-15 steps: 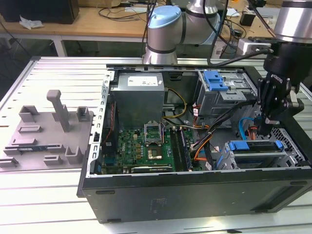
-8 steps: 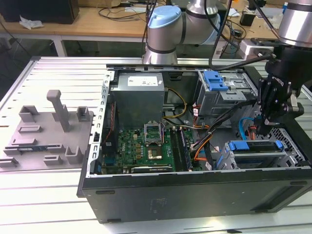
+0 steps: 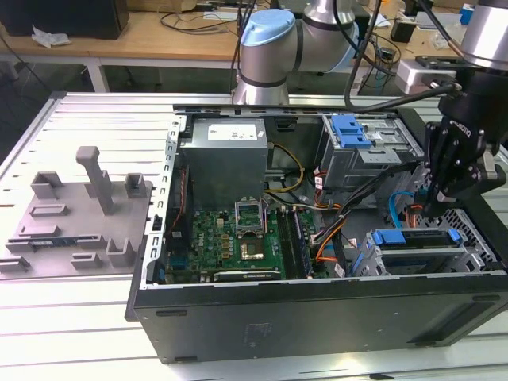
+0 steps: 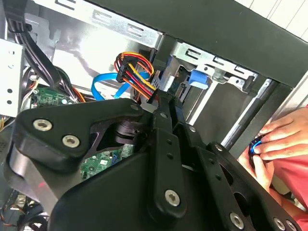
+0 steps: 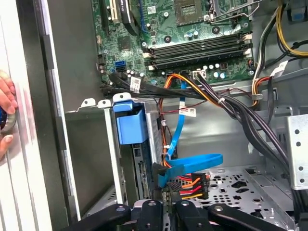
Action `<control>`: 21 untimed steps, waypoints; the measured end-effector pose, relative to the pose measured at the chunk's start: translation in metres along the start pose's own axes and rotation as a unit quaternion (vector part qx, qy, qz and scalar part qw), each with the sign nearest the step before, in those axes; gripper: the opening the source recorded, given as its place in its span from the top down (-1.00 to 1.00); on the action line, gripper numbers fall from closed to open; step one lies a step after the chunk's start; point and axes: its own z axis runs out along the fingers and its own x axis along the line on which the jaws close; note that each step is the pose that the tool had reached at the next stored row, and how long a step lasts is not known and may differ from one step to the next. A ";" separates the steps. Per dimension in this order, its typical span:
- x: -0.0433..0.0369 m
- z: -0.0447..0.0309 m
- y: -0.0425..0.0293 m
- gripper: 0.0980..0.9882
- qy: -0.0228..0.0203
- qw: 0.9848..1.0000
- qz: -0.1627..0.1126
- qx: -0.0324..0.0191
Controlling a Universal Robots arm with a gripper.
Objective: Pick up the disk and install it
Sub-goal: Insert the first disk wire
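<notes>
Here's the hand point(image 3: 431, 208), fingers closed on something thin, hanging low inside the open computer case point(image 3: 317, 325) at the exterior view's right, just above the disk point(image 3: 414, 249), which sits slotted in its bay with its blue bracket point(image 3: 413, 236) showing.

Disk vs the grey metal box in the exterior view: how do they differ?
The disk is flat and blue-framed; the grey box is taller, bare metal with a white sticker. The disk lies at the exterior view's right, the grey box further left. Both sit inside the case.
</notes>
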 end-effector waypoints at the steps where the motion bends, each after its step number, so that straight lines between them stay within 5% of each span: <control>1: 0.0016 0.0000 -0.0002 0.84 -0.002 1.000 -0.001 0.000; 4: 0.0083 0.0004 -0.0011 0.84 -0.011 1.000 -0.004 -0.001; 12: 0.0227 0.0022 -0.0030 0.84 -0.029 1.000 -0.008 -0.002; 14: 0.0252 0.0026 -0.0033 0.84 -0.045 0.999 -0.008 -0.004; 15: 0.0263 0.0028 -0.0035 0.84 -0.054 0.998 -0.008 -0.005; 16: 0.0290 0.0033 -0.0038 0.84 -0.069 0.998 -0.008 -0.007; 17: 0.0312 0.0038 -0.0041 0.84 -0.076 0.997 -0.008 -0.008; 21: 0.0312 0.0037 -0.0041 0.84 -0.076 0.997 -0.008 -0.008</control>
